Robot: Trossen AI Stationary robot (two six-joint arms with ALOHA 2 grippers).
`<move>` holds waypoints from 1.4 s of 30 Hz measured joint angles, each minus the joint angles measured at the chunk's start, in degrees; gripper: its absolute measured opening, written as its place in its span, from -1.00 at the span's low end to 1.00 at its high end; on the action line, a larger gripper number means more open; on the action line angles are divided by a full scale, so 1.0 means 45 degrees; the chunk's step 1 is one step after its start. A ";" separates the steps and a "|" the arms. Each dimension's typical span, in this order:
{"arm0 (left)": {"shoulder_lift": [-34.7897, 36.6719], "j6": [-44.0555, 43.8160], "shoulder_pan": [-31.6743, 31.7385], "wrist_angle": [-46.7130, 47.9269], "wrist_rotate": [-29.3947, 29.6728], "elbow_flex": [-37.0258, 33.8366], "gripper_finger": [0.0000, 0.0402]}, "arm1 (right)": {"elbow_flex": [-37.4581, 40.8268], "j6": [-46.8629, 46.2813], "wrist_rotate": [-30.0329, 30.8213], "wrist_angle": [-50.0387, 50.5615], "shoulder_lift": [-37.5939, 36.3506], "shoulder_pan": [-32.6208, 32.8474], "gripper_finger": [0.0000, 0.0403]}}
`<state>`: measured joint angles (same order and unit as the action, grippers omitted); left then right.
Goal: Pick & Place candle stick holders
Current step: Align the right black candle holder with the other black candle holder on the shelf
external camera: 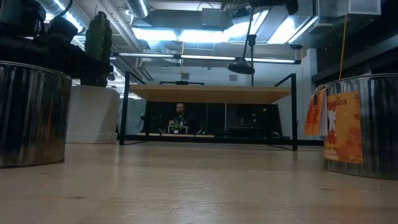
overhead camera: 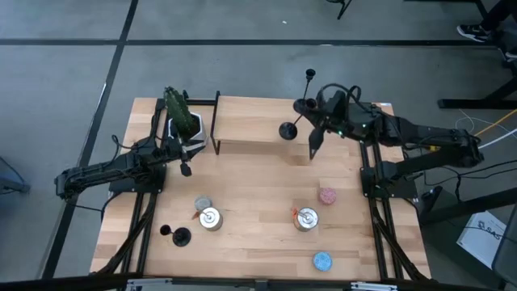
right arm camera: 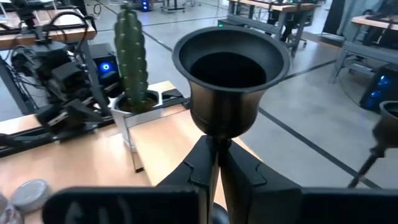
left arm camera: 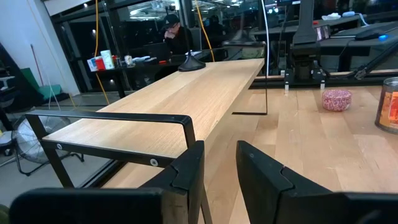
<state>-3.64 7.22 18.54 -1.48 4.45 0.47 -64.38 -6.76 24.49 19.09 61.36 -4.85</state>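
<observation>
Cactus (overhead camera: 181, 113), wooden shelf (overhead camera: 250, 121), silver tins (overhead camera: 210, 218), pink (overhead camera: 326, 196) and blue (overhead camera: 321, 260) candles

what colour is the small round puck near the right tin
Pink, speckled puck; the left wrist view shows it best.

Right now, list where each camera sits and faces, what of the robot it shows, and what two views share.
High: overhead, straight down on the table; both arms, the right tool over the raised shelf.
Low: at tabletop height, level across toward the shelf; the left gripper at the upper left.
Left wrist: on the left arm, along the shelf; left tool empty.
Right wrist: on the right arm; right tool shut on a candle stick holder.
Shared: cactus, in the high and right wrist views.
</observation>
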 joint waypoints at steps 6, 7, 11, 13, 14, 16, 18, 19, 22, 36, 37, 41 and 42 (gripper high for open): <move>0.0000 0.0000 -0.0004 0.0000 0.0002 0.0000 -0.56 | 0.0000 0.0184 -0.0576 0.0173 0.0005 -0.0921 -0.89; 0.0000 0.0000 0.0000 0.0000 0.0000 0.0000 -0.56 | 0.0000 0.0187 -0.0654 0.0221 0.0005 -0.1053 -0.89; 0.0000 0.0000 -0.0001 0.0000 0.0000 0.0000 -0.56 | 0.0000 0.0220 -0.0964 0.0254 0.0005 -0.1490 -0.89; -0.0005 0.0000 -0.0004 0.0000 0.0005 0.0000 -0.56 | 0.0000 0.0349 -0.1209 0.0255 0.0014 -0.1674 -0.89; -0.0005 0.0000 0.0000 0.0001 0.0000 0.0000 -0.56 | 0.0000 0.0394 -0.1281 0.0249 0.0060 -0.1755 -0.89; 0.0000 0.0000 -0.0005 0.0003 0.0003 0.0000 -0.56 | 0.0000 0.0475 -0.1474 0.0260 0.0159 -0.1900 -0.89; 0.0000 0.0000 -0.0003 0.0000 0.0002 0.0000 -0.56 | 0.0000 0.0477 -0.1600 0.0279 0.0276 -0.2017 -0.89; 0.0000 0.0000 -0.0005 0.0000 0.0000 0.0000 -0.56 | 0.0000 0.0478 -0.1701 0.0294 0.0303 -0.2057 -0.89; -0.0002 0.0000 -0.0002 0.0002 0.0000 0.0002 -0.56 | -0.0004 0.0618 -0.2024 0.0253 0.0422 -0.2197 -0.89; -0.0001 0.0000 0.0000 0.0000 0.0001 0.0000 -0.56 | 0.0005 0.0750 -0.2162 0.0837 0.0457 -0.2993 -0.89; 0.0000 0.0000 -0.0001 0.0000 0.0000 0.0000 -0.56 | 0.0005 0.0745 -0.2162 0.0937 0.0377 -0.3075 -0.89; 0.0000 0.0000 -0.0005 0.0000 0.0005 0.0000 -0.56 | 0.0005 0.0737 -0.2152 0.1185 0.0119 -0.3396 -0.89; 0.0000 0.0000 -0.0003 0.0000 0.0005 0.0000 -0.56 | 0.0005 0.0731 -0.2155 0.1211 0.0096 -0.3461 -0.89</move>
<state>-3.64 7.22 18.53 -1.48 4.47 0.47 -64.36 -3.47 14.79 24.53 61.80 -20.42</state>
